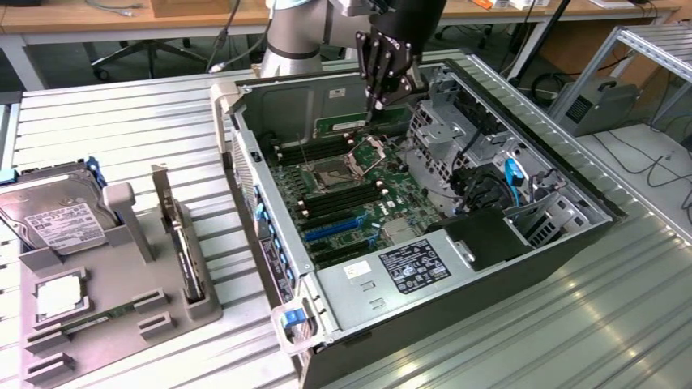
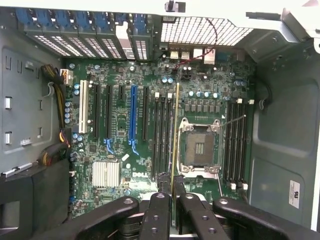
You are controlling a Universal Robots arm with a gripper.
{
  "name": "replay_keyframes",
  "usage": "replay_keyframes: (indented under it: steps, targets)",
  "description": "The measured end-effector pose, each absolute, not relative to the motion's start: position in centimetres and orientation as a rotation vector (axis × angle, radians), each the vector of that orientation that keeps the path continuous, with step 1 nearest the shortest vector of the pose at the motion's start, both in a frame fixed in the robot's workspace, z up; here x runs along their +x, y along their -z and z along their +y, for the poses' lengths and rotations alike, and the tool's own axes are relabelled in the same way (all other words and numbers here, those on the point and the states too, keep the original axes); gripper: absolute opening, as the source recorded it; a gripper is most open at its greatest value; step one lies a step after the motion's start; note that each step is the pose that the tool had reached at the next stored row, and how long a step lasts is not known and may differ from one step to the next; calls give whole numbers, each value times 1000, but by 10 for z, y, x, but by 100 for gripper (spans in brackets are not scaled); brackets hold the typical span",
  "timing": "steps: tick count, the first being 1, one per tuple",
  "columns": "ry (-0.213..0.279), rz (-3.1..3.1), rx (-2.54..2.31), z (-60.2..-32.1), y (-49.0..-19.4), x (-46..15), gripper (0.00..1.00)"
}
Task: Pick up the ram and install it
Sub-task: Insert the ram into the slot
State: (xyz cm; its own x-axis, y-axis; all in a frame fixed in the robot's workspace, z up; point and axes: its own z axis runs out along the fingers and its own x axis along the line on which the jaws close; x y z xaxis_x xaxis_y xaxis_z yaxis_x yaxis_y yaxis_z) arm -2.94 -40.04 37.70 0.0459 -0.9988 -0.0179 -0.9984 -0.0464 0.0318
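End effector [image 2: 172, 182] clenched on ram [image 2: 176, 130], computer case [image 1: 454, 324], slatted metal table [image 1: 130, 121], desks [image 1: 162, 14] behind

The ram [image 2: 176, 130] shows edge-on in the wrist view as 1 long, thin strip with a pale yellowish-green edge. Its middle is clamped between the closed jaws of the gripper [image 2: 171, 184], and the rest sticks out on both sides. It runs parallel to the black memory slots [image 2: 162, 130], its line falling between that bank of slots and the processor socket [image 2: 199, 147]. Its chips and label cannot be made out from this angle.
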Motion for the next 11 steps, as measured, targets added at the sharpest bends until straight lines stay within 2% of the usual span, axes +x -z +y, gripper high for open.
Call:
replay_keyframes:
  steps: [11]
  targets:
    - [45,-2158,2260,-400,-365,-30,14]
